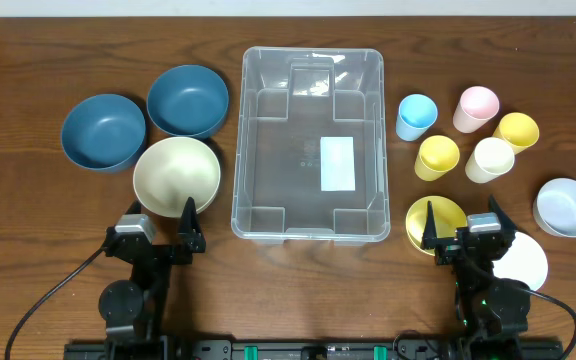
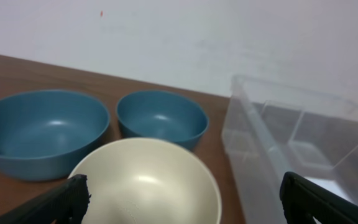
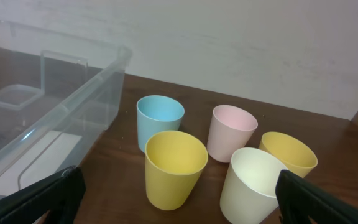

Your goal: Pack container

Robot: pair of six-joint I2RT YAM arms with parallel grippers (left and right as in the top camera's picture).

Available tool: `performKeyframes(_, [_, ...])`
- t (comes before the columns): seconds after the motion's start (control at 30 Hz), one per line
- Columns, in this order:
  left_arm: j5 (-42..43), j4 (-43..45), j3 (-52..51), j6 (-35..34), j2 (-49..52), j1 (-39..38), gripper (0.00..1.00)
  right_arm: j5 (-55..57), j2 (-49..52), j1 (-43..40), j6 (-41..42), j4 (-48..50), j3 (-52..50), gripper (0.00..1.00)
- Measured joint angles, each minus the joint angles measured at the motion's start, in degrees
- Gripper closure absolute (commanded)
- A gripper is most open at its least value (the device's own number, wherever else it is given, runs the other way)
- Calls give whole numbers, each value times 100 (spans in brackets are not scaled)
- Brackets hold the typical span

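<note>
Empty container [image 1: 268, 150] in the middle of the counter [image 1: 28, 60], both claws wide open at the near edge.
The left claw [image 1: 161, 225] hangs over the near rim of a cream bowl [image 1: 176, 175], with two blue bowls [image 1: 103, 130] farther left. The right claw [image 1: 462, 228] hangs over a yellow plate [image 1: 438, 212], with five cups [image 1: 437, 157] beyond it, right of the container.

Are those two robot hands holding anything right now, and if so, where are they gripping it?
Nothing is held: the left hand and the right hand are both open and empty.
</note>
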Motion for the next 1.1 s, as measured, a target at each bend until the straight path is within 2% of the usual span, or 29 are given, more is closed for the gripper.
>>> performKeyframes(0.17, [-44,-605,531,-385,208,0,2,0,0,0,0,0,0,1])
performKeyframes(0.3, [-380,-1757,1823,-603,997,-2,2,-2,0,0,-2,-4,0,1])
performKeyframes(0.6, [-813,-4710,5893,-509,4533,-2,2,-13,0,0,-2,-2,-2,1])
performKeyframes(0.7, [-855,-5495,6863,-476,5589,-2,2,-15,0,0,-2,0,-2,1])
performKeyframes(0.8, [-863,-5790,7239,-358,6354,-2,2,-15,0,0,-2,0,-2,1])
performKeyframes(1.1, [-872,-6070,7263,-105,7864,258,2,-15,0,0,-2,0,-2,1])
